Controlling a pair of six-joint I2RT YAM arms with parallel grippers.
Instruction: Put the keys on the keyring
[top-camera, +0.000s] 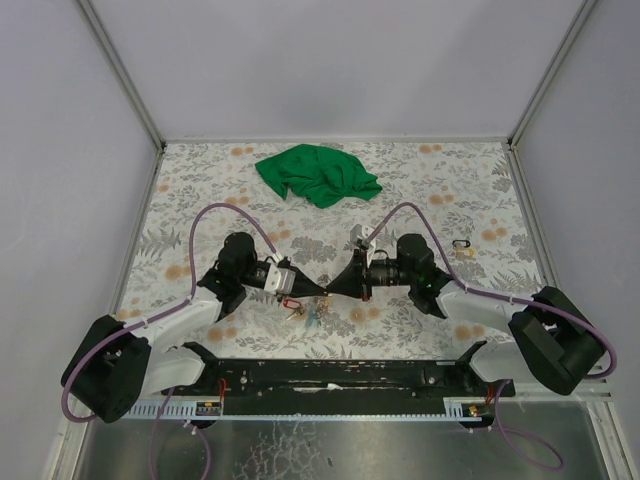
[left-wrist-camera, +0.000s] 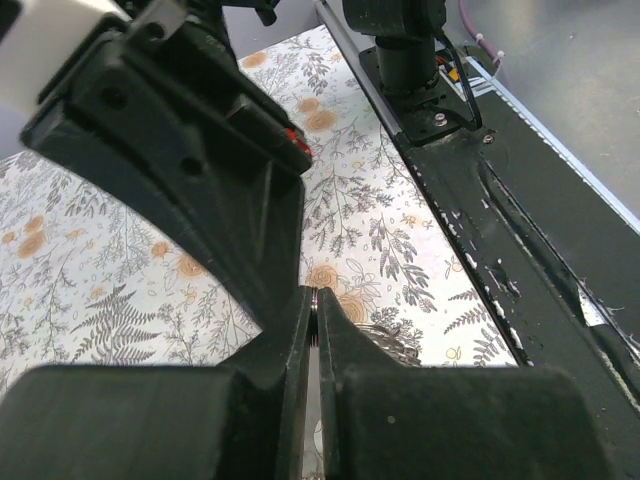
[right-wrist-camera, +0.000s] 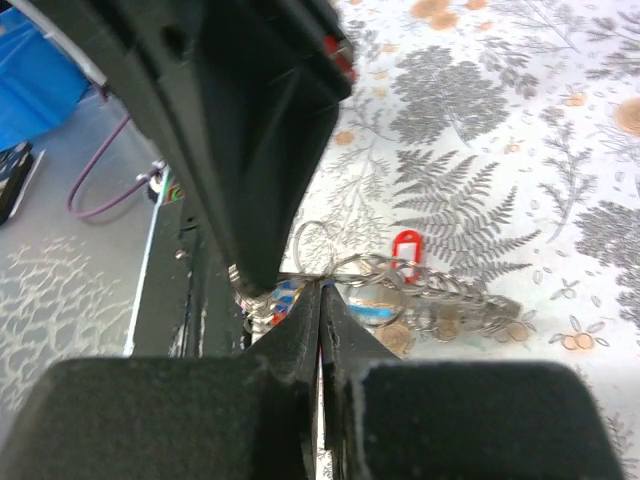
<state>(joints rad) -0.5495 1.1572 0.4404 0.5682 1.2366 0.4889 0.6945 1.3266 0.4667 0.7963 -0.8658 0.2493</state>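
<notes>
Keys (top-camera: 292, 304) lie near table's (top-camera: 450, 200) front edge.

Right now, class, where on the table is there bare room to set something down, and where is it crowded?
Bare: the table left of the cloth, and right of it as far as the small dark item. Crowded: the near middle, where the left claw and right claw meet above the keys.

Bright, even overhead light, soft shadows (wrist foregrounds blurred)
</notes>
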